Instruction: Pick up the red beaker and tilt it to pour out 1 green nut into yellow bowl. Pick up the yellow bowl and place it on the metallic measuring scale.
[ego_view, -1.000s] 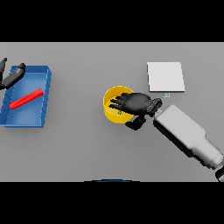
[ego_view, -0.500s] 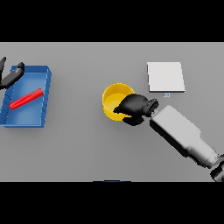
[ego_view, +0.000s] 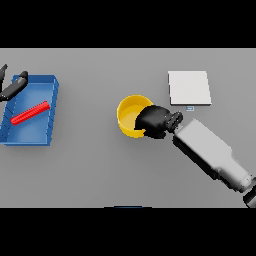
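Note:
The yellow bowl (ego_view: 129, 114) stands on the grey table near the middle. My right hand (ego_view: 156, 121) is at its right side, fingers curled over the rim and gripping it. No green nut shows inside the bowl. The red beaker (ego_view: 30, 113) lies on its side in the blue tray (ego_view: 49, 88) at the far left. The metallic scale (ego_view: 189, 88), a pale square plate, sits behind and to the right of the bowl. My left hand (ego_view: 13, 87) hovers at the tray's far left corner, fingers relaxed, holding nothing.
The right forearm (ego_view: 210, 152) stretches from the lower right toward the bowl. A small display tab (ego_view: 190, 107) sticks out from the scale's near edge, close to the right hand's wrist.
My right hand was already at the bowl's right rim, fingers stretched over the bowl, and has now curled round it. The bowl has barely moved. The left hand stays put.

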